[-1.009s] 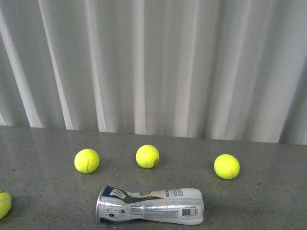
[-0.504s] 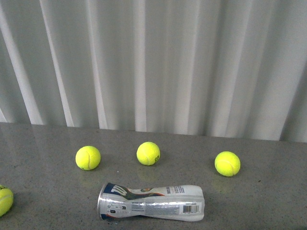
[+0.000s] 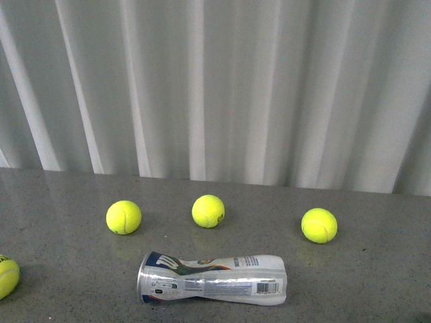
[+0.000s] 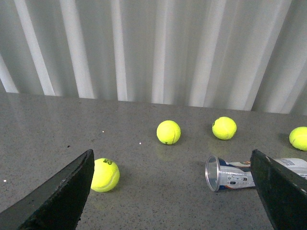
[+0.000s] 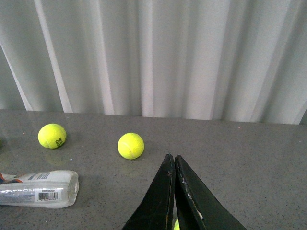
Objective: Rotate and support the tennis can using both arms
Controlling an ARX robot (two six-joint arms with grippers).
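Two grippers are hanging clear of the tennis can; you are only lining up.
It is lying sideways at 6 o'clock on the grey table, mouth pointing to 9 o'clock. Your left gripper is gaping wide and your right gripper is pinched closed. Next, I judge, you are opening it and bracketing both ends.

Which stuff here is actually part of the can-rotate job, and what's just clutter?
Job:
- tennis can, lying on its side
- left gripper, open
- right gripper, shut

Lying about:
- five loose tennis balls
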